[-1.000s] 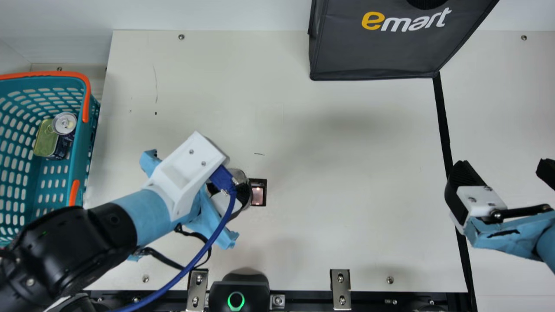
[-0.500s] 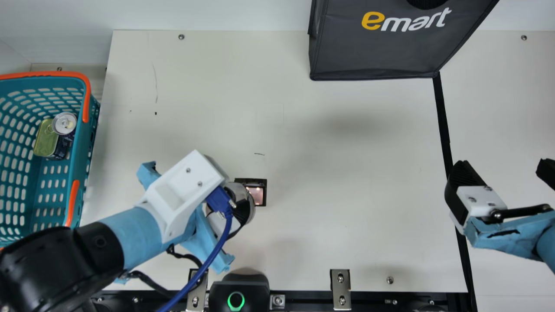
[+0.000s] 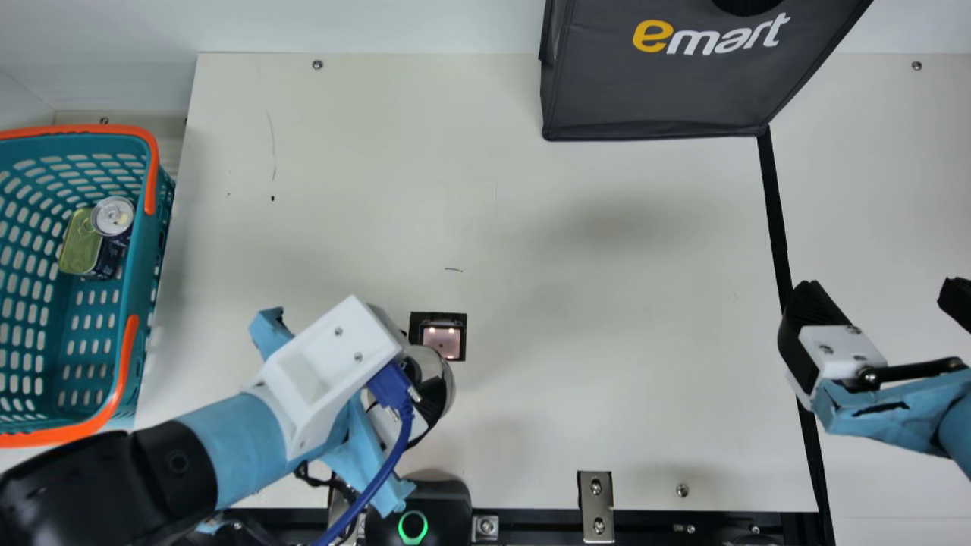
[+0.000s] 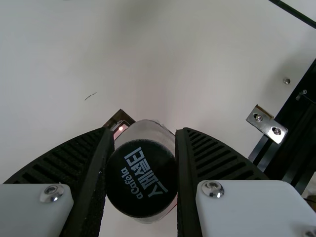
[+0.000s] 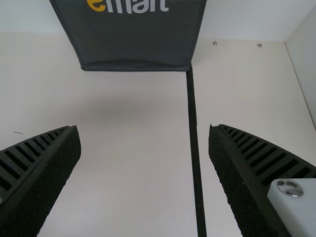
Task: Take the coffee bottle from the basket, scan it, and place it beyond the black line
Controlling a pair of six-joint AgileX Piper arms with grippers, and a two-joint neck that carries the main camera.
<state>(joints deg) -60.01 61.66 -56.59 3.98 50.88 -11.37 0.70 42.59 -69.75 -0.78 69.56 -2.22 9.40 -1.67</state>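
ok so the coffee bottle has a see-through, shiny body and a round black cap with white lettering on it. It's out of the basket, right next to the little lit scanner window, and from above it overlaps one corner of that. Can't tell if its bottom touches the table tbh

Table's cream, a bit scuffed, with a white wall behind it. Teal basket with orange handles sits at the left end, and a silver-topped can and a flat tin are in there side by side. Dark grey bag stands at the back, and the black line runs from its corner to the front edge. There's a black box with a green ring up front too

As for the claws, the left claw is clamped on the bottle, one ribbed finger pressed to each side. The right claw has its fingers spread wide, one either side of the black line in its wrist view
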